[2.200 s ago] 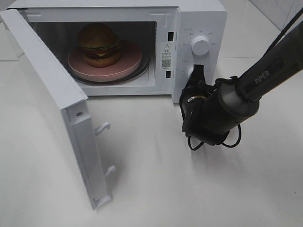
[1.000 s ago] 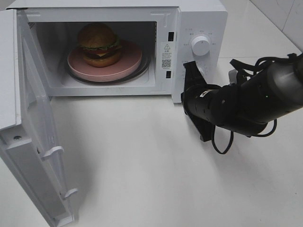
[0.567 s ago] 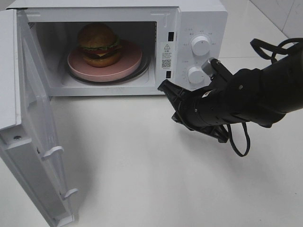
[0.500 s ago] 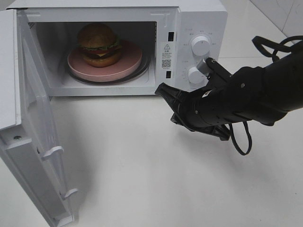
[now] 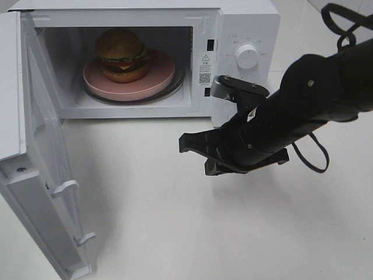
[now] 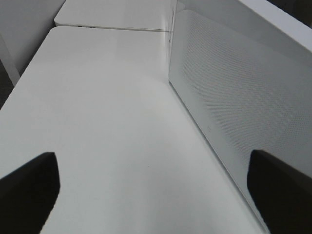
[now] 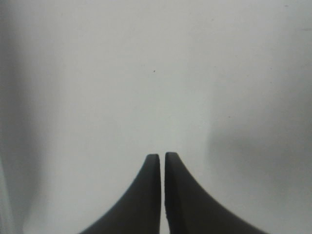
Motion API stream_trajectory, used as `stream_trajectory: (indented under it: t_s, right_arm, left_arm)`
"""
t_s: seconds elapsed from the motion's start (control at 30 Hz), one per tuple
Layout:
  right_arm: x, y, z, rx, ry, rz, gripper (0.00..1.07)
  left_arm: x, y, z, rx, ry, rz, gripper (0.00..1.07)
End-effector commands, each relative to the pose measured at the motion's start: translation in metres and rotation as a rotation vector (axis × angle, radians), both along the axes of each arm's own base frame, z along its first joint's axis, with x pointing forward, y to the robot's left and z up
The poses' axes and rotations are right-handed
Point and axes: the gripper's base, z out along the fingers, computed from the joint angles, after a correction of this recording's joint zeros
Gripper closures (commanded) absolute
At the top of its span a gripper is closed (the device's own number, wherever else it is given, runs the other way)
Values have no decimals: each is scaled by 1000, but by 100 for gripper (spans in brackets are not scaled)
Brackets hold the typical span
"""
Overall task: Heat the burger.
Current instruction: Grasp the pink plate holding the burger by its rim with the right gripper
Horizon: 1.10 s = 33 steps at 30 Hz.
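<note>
While the door (image 5: 41,151) is hanging wide open at 8 o'clock in the high view, swung farther out than it was two seconds ago, the right arm (image 5: 315,99) is moving away from the front of the microwave (image 5: 245,17). It was pointing at the knobs a second ago. Now it is reaching in from 3 o'clock toward the middle, and only the top knob (image 5: 247,56) is showing. The right gripper (image 7: 162,157) is pinching tight with nothing inside it. The left gripper (image 6: 153,192) is spreading its fingers wide over bare table, just beside the door's dotted panel, and it is holding nothing.

The burger (image 5: 121,55) is sitting on the pink plate (image 5: 160,79) inside the microwave, at 11 o'clock. So the food is already in place. The door is probably needing a push shut next, and then a knob is needing a turn. The right arm seems to be heading for the door side.

The table (image 5: 175,233) is looking white, smooth and a little shiny, with nothing else lying on it. A white tiled wall (image 5: 349,17) is showing at 1 o'clock.
</note>
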Motion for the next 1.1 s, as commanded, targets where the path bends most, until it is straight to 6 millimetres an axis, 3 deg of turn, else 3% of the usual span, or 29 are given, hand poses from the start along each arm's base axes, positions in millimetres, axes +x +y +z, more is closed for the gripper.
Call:
stream_trajectory:
  t_s: [0.03,0.23,0.27,0.4,0.47,0.6,0.63,0.67,0.83,0.87,0.93,1.1]
  right_arm:
    - [3,1,16,-129,17,195,105]
    - [10,0,33,-266,2,393,104]
    - [13,0,41,-328,-18,510,104]
    - [16,0,49,-397,-45,673,103]
    - [18,0,56,-446,-74,834,102]
    - [19,0,60,-486,-112,998,101]
    - [19,0,60,-512,-150,1128,100]
    - [19,0,60,-512,-150,1128,100]
    - [19,0,60,-588,-262,1498,97]
    - [19,0,60,-588,-262,1498,97]
    - [21,-1,60,-657,-328,1706,93]
    - [25,0,61,-716,-409,1802,86]
  left_arm:
    - [-2,-1,-1,-10,-21,-1,6]
    - [-2,-1,-1,-10,-21,-1,6]
    - [-2,-1,-1,-10,-21,-1,6]
    - [-2,-1,-1,-10,-21,-1,6]
    - [-2,-1,-1,-10,-21,-1,6]
    - [-2,-1,-1,-10,-21,-1,6]
    - [-2,-1,-1,-10,-21,-1,6]
    - [-2,-1,-1,-10,-21,-1,6]
    - [-2,-1,-1,-10,-21,-1,6]
    - [-2,-1,-1,-10,-21,-1,6]
    - [-2,-1,-1,-10,-21,-1,6]
    - [-2,-1,-1,-10,-21,-1,6]
